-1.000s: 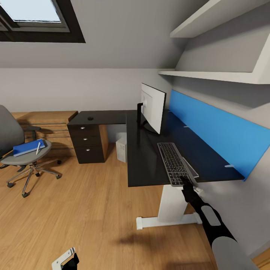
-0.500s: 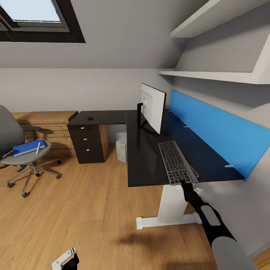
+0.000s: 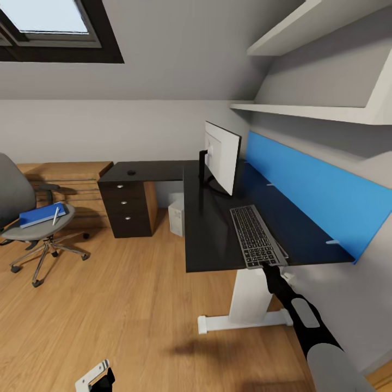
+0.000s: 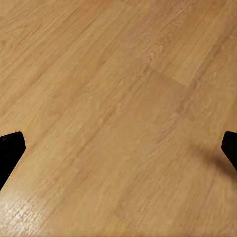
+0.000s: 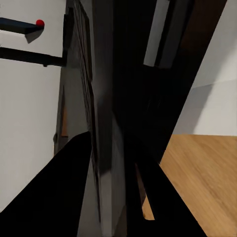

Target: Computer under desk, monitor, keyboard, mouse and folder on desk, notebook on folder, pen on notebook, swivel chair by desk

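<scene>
Nearest, the left claw (image 4: 118,148) hangs spread wide over the wooden floor (image 4: 118,74), while the right claw (image 3: 270,265) pinches the near end of the keyboard (image 3: 253,235) on the counter (image 3: 209,228), just before the monitor (image 3: 220,155), with the folder (image 3: 41,214) away on the swivel chair (image 3: 22,218).

One desk (image 3: 209,239). One monitor (image 3: 220,155). One keyboard (image 3: 253,236). One mouse (image 3: 131,172). One computer (image 3: 176,215). One swivel chair (image 3: 22,218), carrying one folder (image 3: 38,215) and one pen (image 3: 55,214). Drawers in the desk's unit: three (image 3: 126,204). Wall shelves: two (image 3: 310,109).
</scene>
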